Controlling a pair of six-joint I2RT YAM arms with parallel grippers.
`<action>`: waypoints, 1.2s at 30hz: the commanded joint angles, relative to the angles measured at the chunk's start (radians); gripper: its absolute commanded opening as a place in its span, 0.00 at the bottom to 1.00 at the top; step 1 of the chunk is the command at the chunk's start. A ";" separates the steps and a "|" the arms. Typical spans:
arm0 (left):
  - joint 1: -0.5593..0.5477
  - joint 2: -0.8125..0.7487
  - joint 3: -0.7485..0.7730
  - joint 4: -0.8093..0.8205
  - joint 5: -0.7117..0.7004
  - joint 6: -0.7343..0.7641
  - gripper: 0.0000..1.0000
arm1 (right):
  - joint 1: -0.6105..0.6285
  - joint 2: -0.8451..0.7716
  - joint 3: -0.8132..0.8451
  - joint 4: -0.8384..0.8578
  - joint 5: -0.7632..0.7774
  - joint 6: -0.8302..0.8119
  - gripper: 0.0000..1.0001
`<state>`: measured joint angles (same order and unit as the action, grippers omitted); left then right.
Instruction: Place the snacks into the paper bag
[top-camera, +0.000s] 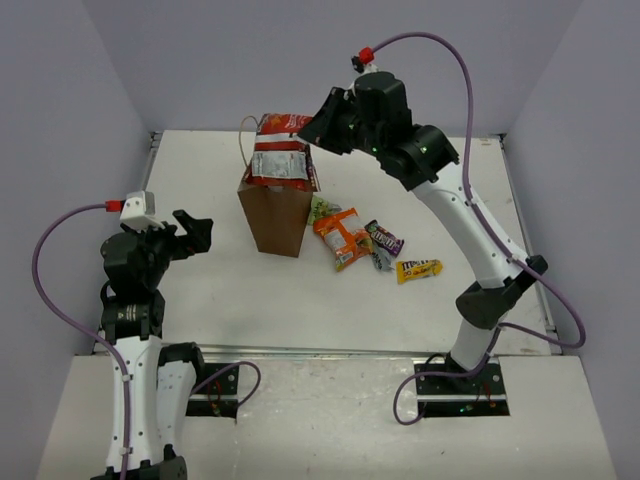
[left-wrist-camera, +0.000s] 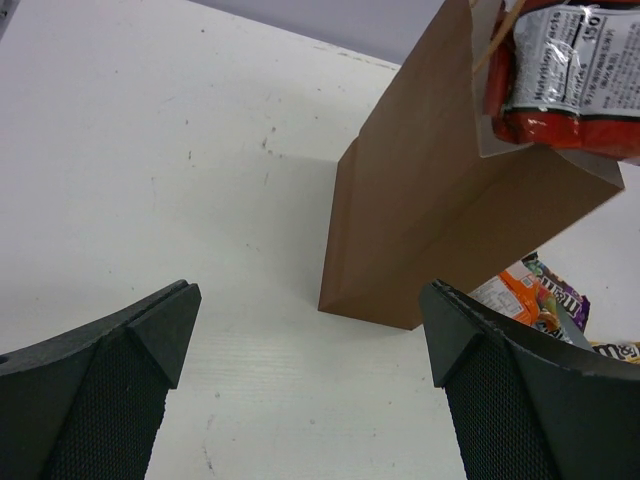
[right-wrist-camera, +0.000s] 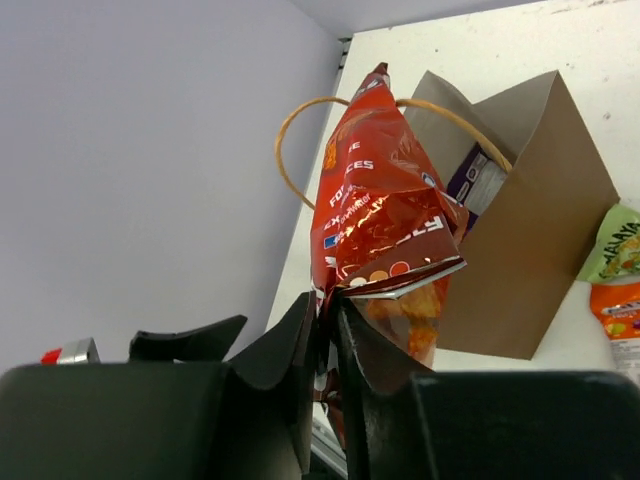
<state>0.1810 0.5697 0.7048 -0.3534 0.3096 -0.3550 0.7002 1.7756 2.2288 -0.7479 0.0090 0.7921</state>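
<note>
Plain brown kraft paper bag (top-camera: 274, 218) stands upright on the white table (top-camera: 220, 290), mouth up. R gripper (right-wrist-camera: 328, 305) is above the bag's mouth, fingers pinched near-shut on the crimped end of the red glossy chip bag (top-camera: 278, 150) w/ white label. A sliver of gap shows btwn them, but the foil edge sits in it, so I read it as gripped.

Chip bag stretches out sideways from the fingers, across the top of the paper bag. It is still on top of the bag's mouth btwn the two tan loop handles (right-wrist-camera: 288, 140); lower edge shows over the rim. A purple packet (right-wrist-camera: 470, 180) lies inside the bag, below the chip bag.

L gripper (top-camera: 193, 232) is well apart from the bag on its L-arm side, jaws spread wide, holding nothing, pointed at the bag's side wall.

On the table, all on the bag's R-arm side:
- green packet (top-camera: 322, 208), just beside the bag
- orange packet (top-camera: 340, 233), seems to touch the green one
- dark brown packet (top-camera: 384, 237), next out
- yellow packet (top-camera: 418, 269), farthest

Judgement: this is the drop step for the chip bag, approx a third thru the task. Chip bag lies to the left of the R fingers, in line w/ the mouth, so letting go should send it down inside. Risk: it props on the rim or tips the bag. R arm is nearer the four loose packets; L arm would have to reach past the bag.
</note>
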 joint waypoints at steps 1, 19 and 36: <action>0.006 -0.007 -0.005 0.030 -0.009 0.016 1.00 | 0.004 0.033 0.072 0.027 -0.003 0.016 0.31; 0.005 -0.001 -0.005 0.031 -0.009 0.014 1.00 | 0.005 -0.054 0.029 0.111 0.000 0.001 0.18; 0.005 -0.014 -0.005 0.030 -0.010 0.013 1.00 | -0.242 -0.510 -1.165 0.376 -0.135 -0.097 0.78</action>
<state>0.1810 0.5644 0.7048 -0.3538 0.3058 -0.3550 0.4515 1.2465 1.2453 -0.4736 -0.0559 0.7177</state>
